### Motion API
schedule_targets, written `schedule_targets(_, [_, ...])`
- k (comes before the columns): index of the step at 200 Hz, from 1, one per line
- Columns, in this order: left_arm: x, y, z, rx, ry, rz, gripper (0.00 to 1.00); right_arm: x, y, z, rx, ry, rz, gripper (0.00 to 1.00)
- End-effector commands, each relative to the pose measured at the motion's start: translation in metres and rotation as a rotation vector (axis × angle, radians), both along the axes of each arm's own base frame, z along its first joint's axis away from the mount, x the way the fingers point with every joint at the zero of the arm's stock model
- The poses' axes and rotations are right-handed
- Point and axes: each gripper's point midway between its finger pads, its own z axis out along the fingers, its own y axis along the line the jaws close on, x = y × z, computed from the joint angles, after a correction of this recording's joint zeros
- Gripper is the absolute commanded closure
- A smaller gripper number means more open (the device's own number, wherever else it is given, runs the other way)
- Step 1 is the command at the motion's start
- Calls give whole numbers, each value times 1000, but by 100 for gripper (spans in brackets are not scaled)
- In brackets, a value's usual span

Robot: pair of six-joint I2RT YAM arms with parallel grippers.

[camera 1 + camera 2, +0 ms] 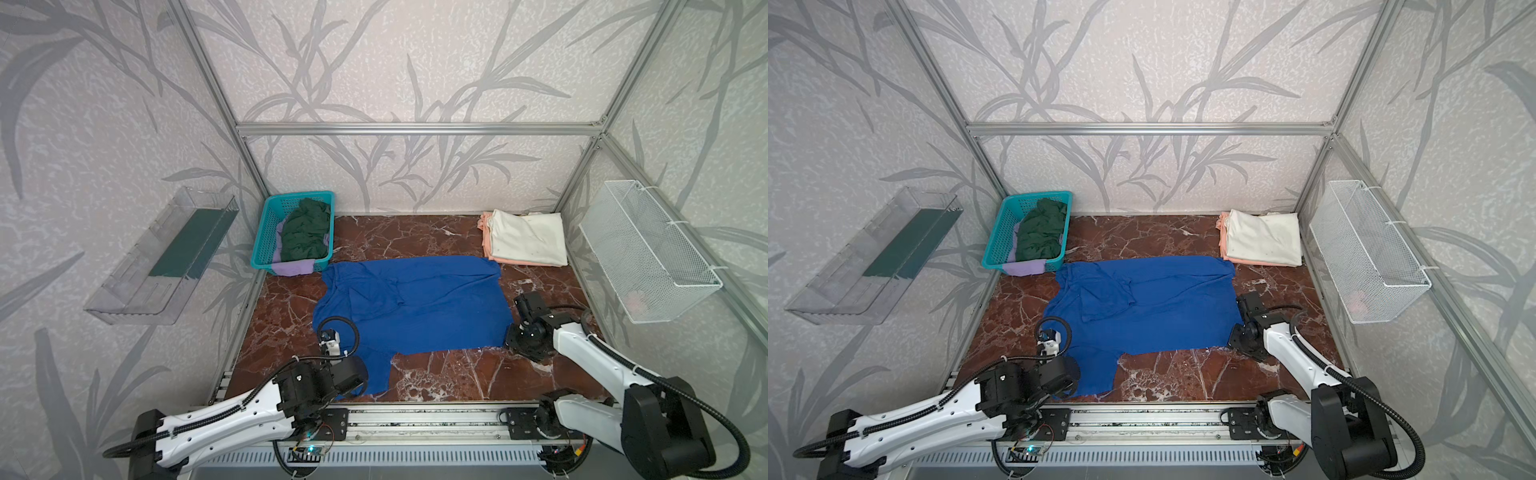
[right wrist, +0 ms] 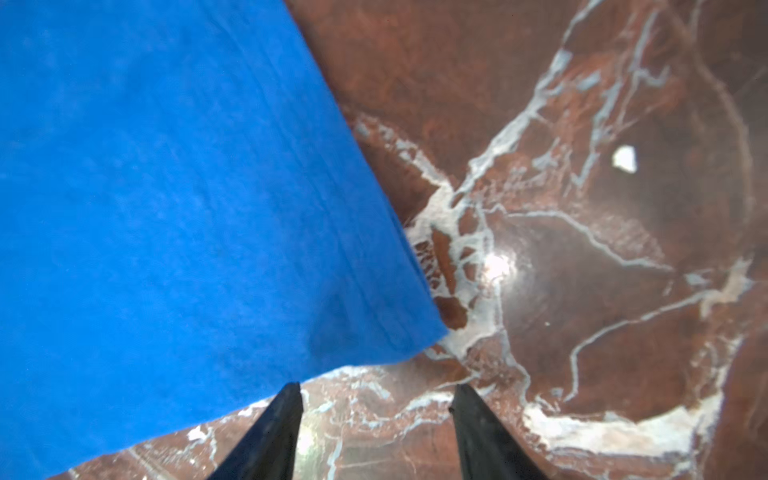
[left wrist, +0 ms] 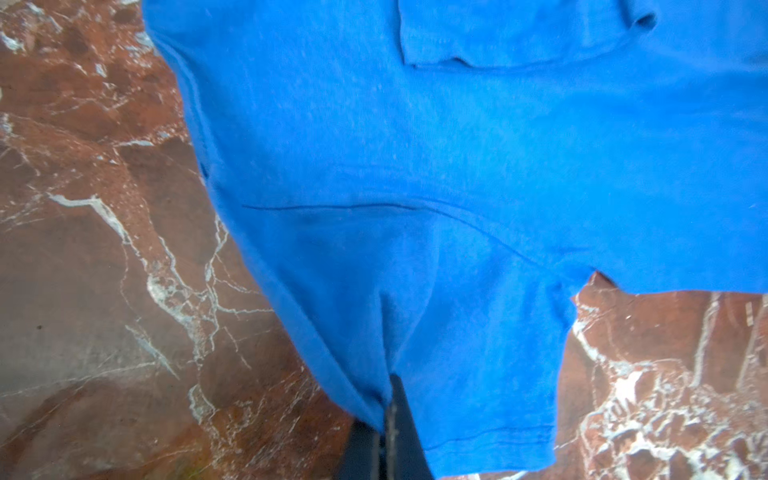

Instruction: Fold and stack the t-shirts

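Blue t-shirt (image 1: 415, 307) is the biggest thing here. It's spread mostly flat across the middle of the marble table (image 1: 436, 374), with one sleeve flopped onto its chest and the other poking toward the front rail. The left gripper (image 3: 392, 386) has its jaws pressed together on that front sleeve, and the cloth puckers up into the pinch. The right gripper (image 2: 376, 388) sits spread wide with nothing in it, just beside the shirt's near right corner. My worry is that with only one point held, a pull from the left probably drags or bunches the whole tee instead of folding it. The far edge could also catch the lavender t-shirt (image 1: 293, 268) drooping over the rim of the teal basket (image 1: 266, 232). On containers, that basket at back left holds a crumpled dark green t-shirt (image 1: 305, 232) on top of the lavender one. The wire basket (image 1: 648, 249) on the right wall has maybe something pinkish in it, can't tell.
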Motion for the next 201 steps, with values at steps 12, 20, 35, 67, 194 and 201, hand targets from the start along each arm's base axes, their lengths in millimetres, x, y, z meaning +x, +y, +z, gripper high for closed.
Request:
schedule_targets(12, [-3,32,0,86,-23,52,100,0,-7,-7,-19,28,-16,40])
schedule_targets(20, [-4,33,0,84,-22,55,100,2,-6,-6,-23,26,14,40])
schedule_targets(35, [-5,34,-2,86,-16,57,100,3,-4,-8,-10,30,8,40])
schedule_targets(67, [-4,34,-1,86,-20,59,100,3,-4,-11,-6,67,-7,42])
schedule_targets(194, [-2,38,5,58,-53,96,100,10,0,-23,37,53,-132,95])
schedule_targets(201, [-1,38,6,58,-57,97,100,9,0,-23,36,56,-134,100])
